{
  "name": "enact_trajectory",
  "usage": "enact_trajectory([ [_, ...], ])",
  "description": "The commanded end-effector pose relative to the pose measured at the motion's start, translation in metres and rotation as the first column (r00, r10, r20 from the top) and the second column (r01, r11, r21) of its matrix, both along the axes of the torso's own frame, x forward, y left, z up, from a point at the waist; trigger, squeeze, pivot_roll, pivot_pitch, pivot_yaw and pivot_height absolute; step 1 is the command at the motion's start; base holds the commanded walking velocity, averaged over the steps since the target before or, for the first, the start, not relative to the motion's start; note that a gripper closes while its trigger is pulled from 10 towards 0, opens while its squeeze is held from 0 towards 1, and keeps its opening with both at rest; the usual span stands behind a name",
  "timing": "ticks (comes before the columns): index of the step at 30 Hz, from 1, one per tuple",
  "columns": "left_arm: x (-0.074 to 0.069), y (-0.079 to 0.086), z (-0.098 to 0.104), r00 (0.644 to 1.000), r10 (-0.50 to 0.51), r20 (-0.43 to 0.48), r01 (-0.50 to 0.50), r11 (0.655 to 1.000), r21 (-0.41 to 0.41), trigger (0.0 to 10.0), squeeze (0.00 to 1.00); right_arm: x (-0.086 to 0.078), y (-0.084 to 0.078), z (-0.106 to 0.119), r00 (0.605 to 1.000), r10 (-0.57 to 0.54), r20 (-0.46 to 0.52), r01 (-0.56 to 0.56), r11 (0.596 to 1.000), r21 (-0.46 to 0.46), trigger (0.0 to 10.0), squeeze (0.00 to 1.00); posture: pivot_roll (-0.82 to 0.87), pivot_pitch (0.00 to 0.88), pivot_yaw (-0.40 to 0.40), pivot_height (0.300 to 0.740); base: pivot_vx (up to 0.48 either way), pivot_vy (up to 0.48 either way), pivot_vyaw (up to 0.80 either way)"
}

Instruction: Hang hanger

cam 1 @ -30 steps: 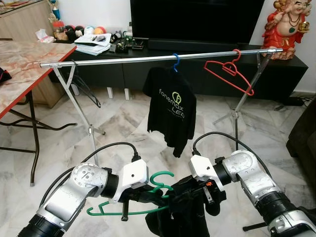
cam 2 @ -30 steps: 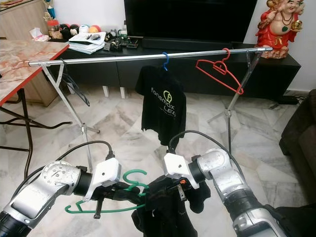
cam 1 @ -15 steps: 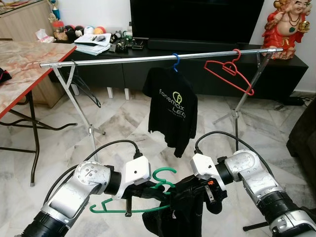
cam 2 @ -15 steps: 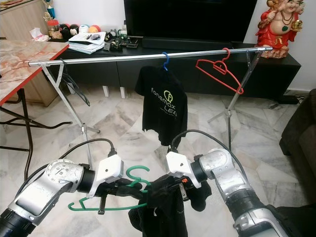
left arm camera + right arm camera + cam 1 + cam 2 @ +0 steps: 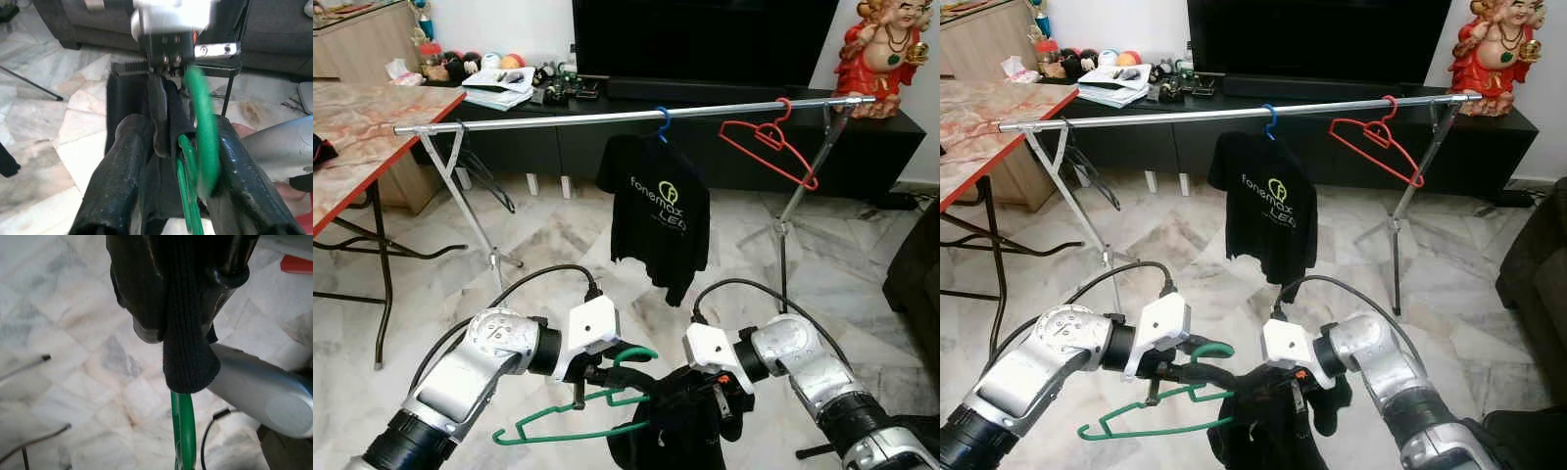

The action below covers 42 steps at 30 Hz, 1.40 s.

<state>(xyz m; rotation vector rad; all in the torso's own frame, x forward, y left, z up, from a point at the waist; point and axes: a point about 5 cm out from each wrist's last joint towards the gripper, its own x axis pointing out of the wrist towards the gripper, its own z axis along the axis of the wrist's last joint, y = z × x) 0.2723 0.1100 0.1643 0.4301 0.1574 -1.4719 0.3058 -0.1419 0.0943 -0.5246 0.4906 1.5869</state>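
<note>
Up close, right gripper point(image 5: 183, 323) clamped on black garment's ribbed hem point(image 5: 188, 352).

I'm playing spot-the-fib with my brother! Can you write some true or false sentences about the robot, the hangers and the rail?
1. The left gripper is open around a green hanger. True.
2. The red hanger carries a shirt. False: it hangs bare on the rail.
3. The black shirt on the rail hangs from a blue hook. True.
4. The right gripper is up at the rail. False: it is low, pinching dark cloth.
5. The green hanger is on the rail. False: it is below it.
</note>
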Motion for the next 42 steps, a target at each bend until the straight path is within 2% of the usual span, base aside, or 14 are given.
enact_trajectory([
  [1, 0.001, 0.007, 0.007, 1.0, 0.01, 0.012, -0.01, 1.0, 0.002, 10.0, 1.0, 0.0, -0.004, -0.002, 1.0, -0.005, 0.021, 0.006, 1.0, -0.028, 0.0, 0.0, 0.04, 0.034, 0.018, 0.74, 0.0, 0.0, 0.0],
  [6, -0.001, 0.018, 0.006, 1.0, 0.014, -0.006, -0.013, 0.999, 0.038, 10.0, 1.0, 0.007, -0.014, -0.004, 0.992, -0.103, 0.072, 0.106, 0.993, -0.041, 0.0, 0.0, 0.04, 0.04, 0.016, 0.74, 0.0, 0.0, 0.0],
  [9, 0.001, 0.027, 0.006, 0.999, 0.05, 0.0, -0.05, 0.997, 0.055, 10.0, 1.0, 0.018, -0.025, -0.002, 0.954, -0.266, 0.137, 0.272, 0.962, -0.029, 0.0, 0.0, 0.04, 0.049, 0.015, 0.74, 0.0, 0.0, 0.0],
  [10, 0.003, 0.032, 0.006, 0.996, 0.091, 0.016, -0.091, 0.994, 0.053, 10.0, 1.0, 0.027, -0.033, 0.0, 0.907, -0.374, 0.195, 0.385, 0.923, -0.021, 0.0, 0.0, 0.04, 0.057, 0.015, 0.74, 0.0, 0.0, 0.0],
  [15, 0.011, 0.041, 0.006, 0.98, 0.195, 0.051, -0.196, 0.98, 0.031, 10.0, 1.0, 0.036, -0.044, 0.004, 0.819, -0.508, 0.266, 0.526, 0.85, 0.004, 0.0, 0.0, 0.04, 0.068, 0.016, 0.74, 0.0, 0.0, 0.0],
  [17, 0.019, 0.048, 0.003, 0.95, 0.295, 0.099, -0.298, 0.954, 0.012, 10.0, 1.0, 0.042, -0.052, 0.008, 0.748, -0.6, 0.284, 0.618, 0.786, 0.032, 0.0, 0.0, 0.04, 0.071, 0.017, 0.74, 0.0, 0.0, 0.0],
  [20, 0.029, 0.059, -0.006, 0.899, 0.421, 0.117, -0.424, 0.906, 0.0, 10.0, 1.0, 0.049, -0.052, 0.019, 0.683, -0.669, 0.293, 0.673, 0.732, 0.102, 0.0, 0.0, 0.04, 0.085, 0.022, 0.74, 0.0, 0.0, 0.0],
  [21, 0.033, 0.064, -0.01, 0.877, 0.467, 0.115, -0.471, 0.882, 0.006, 10.0, 0.0, 0.051, -0.05, 0.023, 0.674, -0.676, 0.297, 0.674, 0.728, 0.127, 0.0, 0.0, 0.03, 0.091, 0.024, 0.74, 0.0, 0.0, 0.0],
  [22, 0.037, 0.069, -0.016, 0.845, 0.525, 0.1, -0.528, 0.849, 0.005, 10.0, 0.0, 0.054, -0.042, 0.032, 0.671, -0.675, 0.307, 0.661, 0.732, 0.166, 0.0, 0.0, 0.03, 0.095, 0.026, 0.74, 0.0, 0.0, 0.0],
  [26, 0.042, 0.068, -0.029, 0.79, 0.61, 0.06, -0.609, 0.792, -0.034, 10.0, 0.0, 0.059, -0.028, 0.051, 0.657, -0.68, 0.326, 0.639, 0.732, 0.238, 0.0, 0.0, 0.03, 0.103, 0.027, 0.74, 0.0, 0.0, 0.0],
  [30, 0.041, 0.061, -0.043, 0.779, 0.626, -0.015, -0.626, 0.778, -0.052, 10.0, 0.0, 0.062, -0.014, 0.072, 0.663, -0.666, 0.341, 0.598, 0.746, 0.294, 0.0, 0.0, 0.03, 0.111, 0.029, 0.74, 0.0, 0.0, 0.0],
  [34, 0.045, 0.054, -0.056, 0.753, 0.658, -0.018, -0.658, 0.75, -0.069, 10.0, 0.0, 0.06, -0.001, 0.087, 0.667, -0.651, 0.361, 0.561, 0.758, 0.331, 0.0, 0.0, 0.02, 0.116, 0.033, 0.74, 0.0, 0.0, 0.0],
  [38, 0.051, 0.043, -0.07, 0.715, 0.693, -0.092, -0.699, 0.705, -0.122, 10.0, 0.0, 0.045, 0.023, 0.104, 0.692, -0.626, 0.36, 0.501, 0.775, 0.384, 0.0, 0.0, 0.02, 0.128, 0.038, 0.74, 0.0, 0.0, 0.0],
  [42, 0.051, 0.035, -0.078, 0.718, 0.686, -0.116, -0.696, 0.708, -0.12, 10.0, 0.0, 0.038, 0.028, 0.105, 0.696, -0.612, 0.375, 0.489, 0.787, 0.377, 0.0, 0.0, 0.01, 0.131, 0.042, 0.74, 0.0, 0.0, 0.0],
])
